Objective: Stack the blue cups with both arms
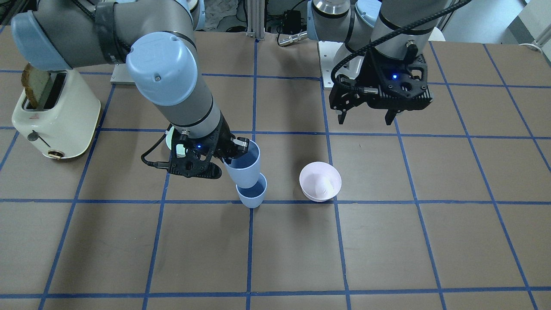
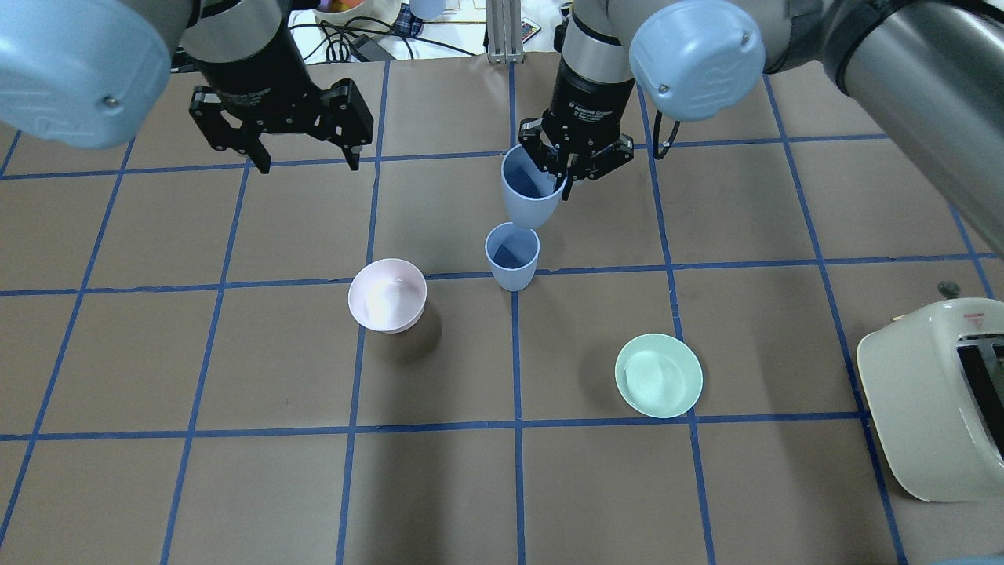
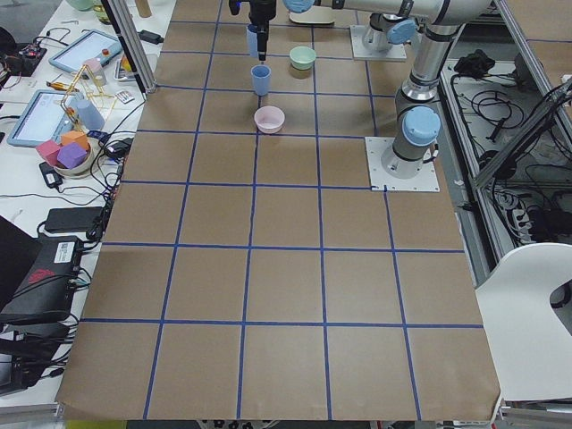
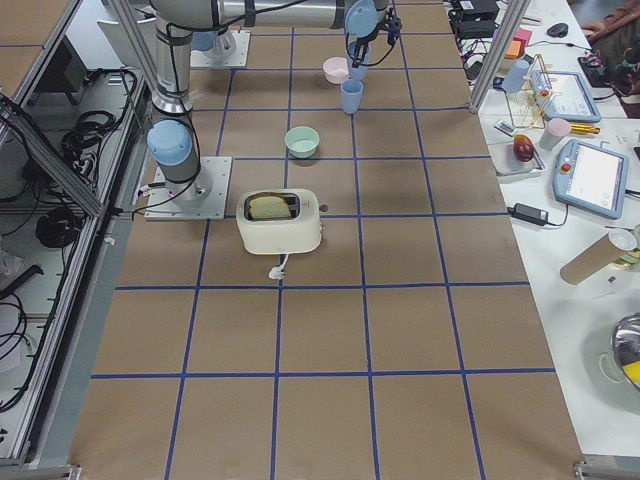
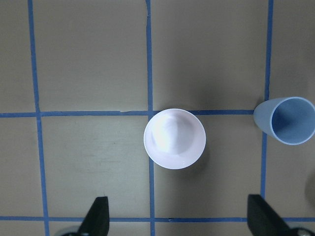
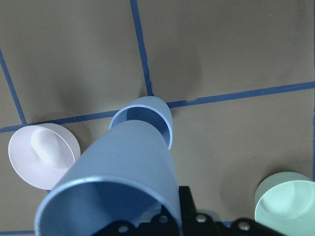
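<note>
A: Status?
B: Nearest you, one cup (image 1: 252,193) stands upright on the table. Second cup (image 1: 243,165) hangs tilted just above its mouth, rim pinched by the right gripper (image 1: 236,146). Not nested yet.
A: Other arm?
B: Left gripper (image 1: 366,121) sits farther back, fingers spread, empty. You've got lowering and release left.

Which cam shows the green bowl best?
Overhead exterior: the green bowl sits whole and unblocked. Front-facing shows only a sliver behind the right arm; right wrist cuts it at the frame edge; both side views show it small; left wrist misses it.
</note>
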`<state>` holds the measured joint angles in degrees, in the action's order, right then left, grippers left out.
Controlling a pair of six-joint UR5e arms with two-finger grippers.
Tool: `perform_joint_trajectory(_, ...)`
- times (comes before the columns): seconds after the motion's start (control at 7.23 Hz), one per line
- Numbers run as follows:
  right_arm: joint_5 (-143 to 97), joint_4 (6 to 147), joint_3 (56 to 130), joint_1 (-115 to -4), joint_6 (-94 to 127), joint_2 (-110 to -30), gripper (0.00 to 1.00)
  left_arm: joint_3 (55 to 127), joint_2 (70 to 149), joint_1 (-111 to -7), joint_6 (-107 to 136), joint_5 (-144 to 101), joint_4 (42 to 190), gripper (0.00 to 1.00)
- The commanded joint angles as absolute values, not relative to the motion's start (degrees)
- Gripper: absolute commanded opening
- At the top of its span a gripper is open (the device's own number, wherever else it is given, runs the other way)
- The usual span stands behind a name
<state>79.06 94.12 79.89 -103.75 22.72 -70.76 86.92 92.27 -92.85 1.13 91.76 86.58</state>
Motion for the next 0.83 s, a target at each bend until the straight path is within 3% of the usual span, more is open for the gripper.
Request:
perform_joint_trajectory(0.0,79.1,94.9,80.2,-104.3,23.9,-69.4,0.0,88.5,91.0,-90.8,-0.6,89.9,83.2,1.0)
perform_joint_trajectory(0.69,78.7,94.5,81.3,-104.4,24.6,-67.9,0.0,88.4,90.8,-91.1,0.2,89.6,83.3,1.0)
